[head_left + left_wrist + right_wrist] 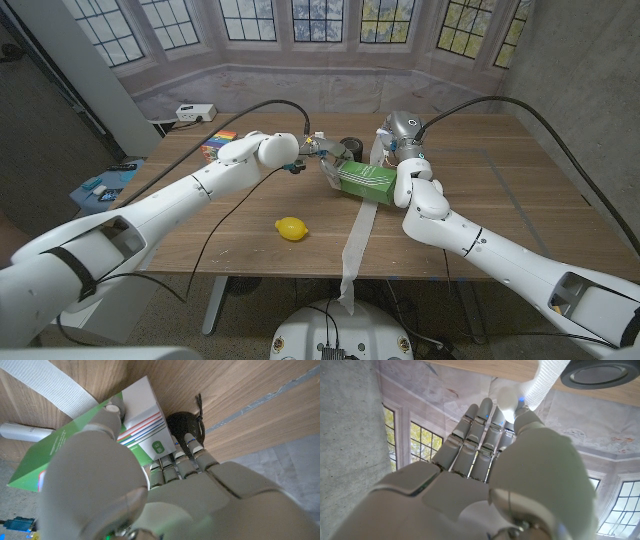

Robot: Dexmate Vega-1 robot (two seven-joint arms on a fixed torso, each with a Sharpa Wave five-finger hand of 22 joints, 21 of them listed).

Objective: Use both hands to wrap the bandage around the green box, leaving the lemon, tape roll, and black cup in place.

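The green box (365, 180) lies at the table's middle, with a white end face (145, 407) toward my left hand. My left hand (312, 150) grips that end, thumb on the near side and fingers (192, 452) on the far side. The white bandage (357, 235) runs from my right hand (400, 133) under the box and down past the table's front edge. My right hand pinches the bandage's upper end (545, 380) just behind the box. The lemon (291, 229) sits near the front, left of the bandage. The black cup (350, 147) stands behind the box. The dark round thing by my right hand is this same cup.
A colourful small box (218, 145) lies at the table's back left, under my left forearm's line. A white device (195, 112) sits on the ledge behind the table. The bandage's loose tail (346, 290) hangs over the front edge.
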